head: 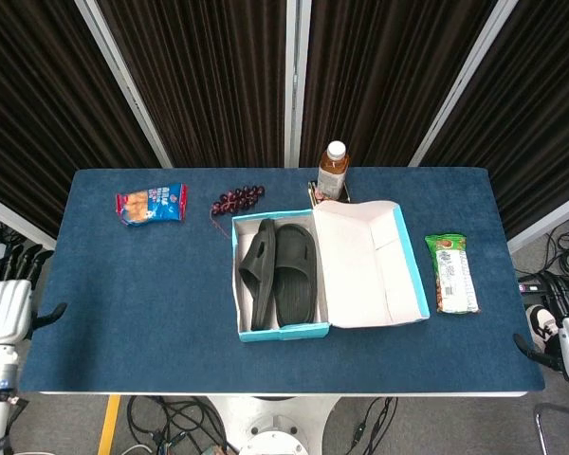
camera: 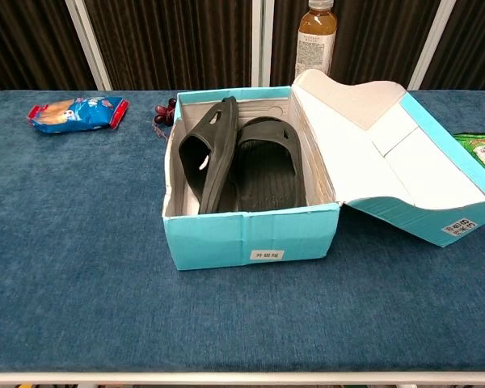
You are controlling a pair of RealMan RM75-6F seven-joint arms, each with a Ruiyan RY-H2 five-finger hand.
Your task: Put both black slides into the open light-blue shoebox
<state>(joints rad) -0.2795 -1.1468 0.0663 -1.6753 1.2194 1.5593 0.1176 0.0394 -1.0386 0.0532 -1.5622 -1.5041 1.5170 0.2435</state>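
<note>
Both black slides lie inside the open light-blue shoebox (head: pixel 283 332) (camera: pixel 250 240). The left slide (head: pixel 256 273) (camera: pixel 204 166) stands tilted on its edge against the box's left wall. Flat beside it lies the right slide (head: pixel 294 275) (camera: pixel 268 170). The box's lid (head: pixel 370 265) (camera: pixel 388 153) hangs open to the right. My left hand (head: pixel 5 308) is still moving, off the table's left edge, fingers apart and holding nothing. Off the table's right edge sits my right hand (head: pixel 567 341), fingers apart and empty. The chest view shows neither hand.
A blue snack bag (head: pixel 152 203) (camera: pixel 77 113) and dark red grapes (head: pixel 237 199) (camera: pixel 162 113) lie at the back left. A tea bottle (head: pixel 333 172) (camera: pixel 315 40) stands behind the box. A green snack packet (head: pixel 452 273) (camera: pixel 481 153) lies at the right.
</note>
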